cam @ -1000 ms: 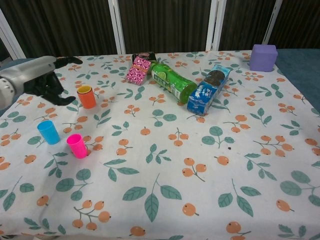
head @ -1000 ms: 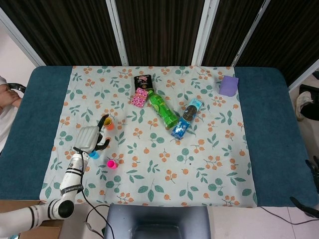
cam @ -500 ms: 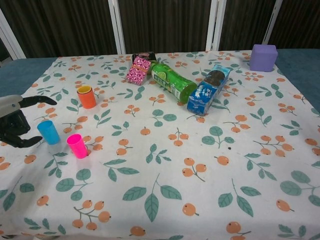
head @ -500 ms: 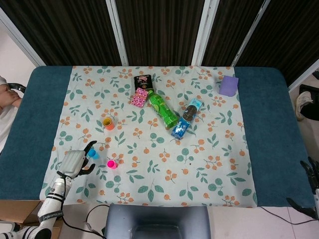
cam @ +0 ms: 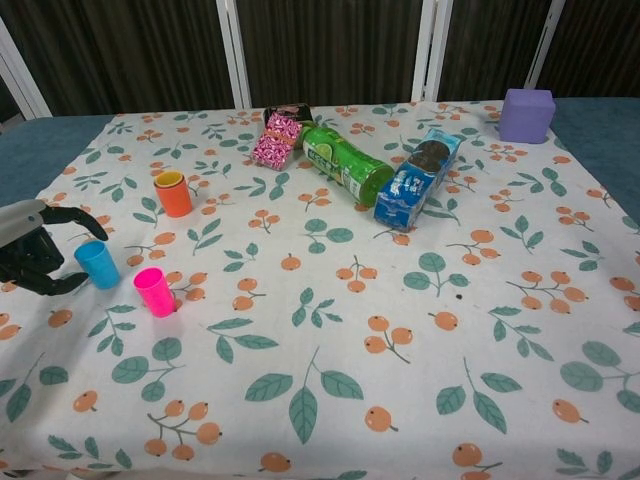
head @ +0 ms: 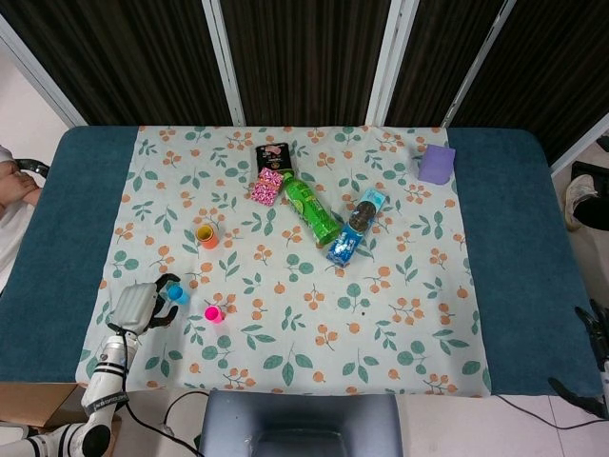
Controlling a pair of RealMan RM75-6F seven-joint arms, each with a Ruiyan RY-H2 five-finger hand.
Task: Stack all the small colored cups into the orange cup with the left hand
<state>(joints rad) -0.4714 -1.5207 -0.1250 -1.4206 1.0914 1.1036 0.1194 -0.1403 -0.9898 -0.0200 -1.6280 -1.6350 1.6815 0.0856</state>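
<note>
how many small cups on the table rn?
3 visible. Orange cup stands apart, farther back; a yellow rim shows inside it, so more may be nested. Blue cup stands beside the left robot hand. Pink cup stands right of blue.

The left hand point(cam: 35, 250) is showing only partly in the chest view, its wrist and arm running off the left edge. Whether its curled fingers point(cam: 85, 222) are touching the blue cup point(cam: 98, 264) or merely bracketing it is not resolving in either view. In the head view the blue cup point(head: 175, 292) is showing almost whole between the hand's fingers, rim and side. The right hand point(head: 599, 335) is appearing only as dark fingertips at the head view's right edge, too little to tell its pose. A person's arm point(head: 17, 181) is being cut off at the left edge.
</note>
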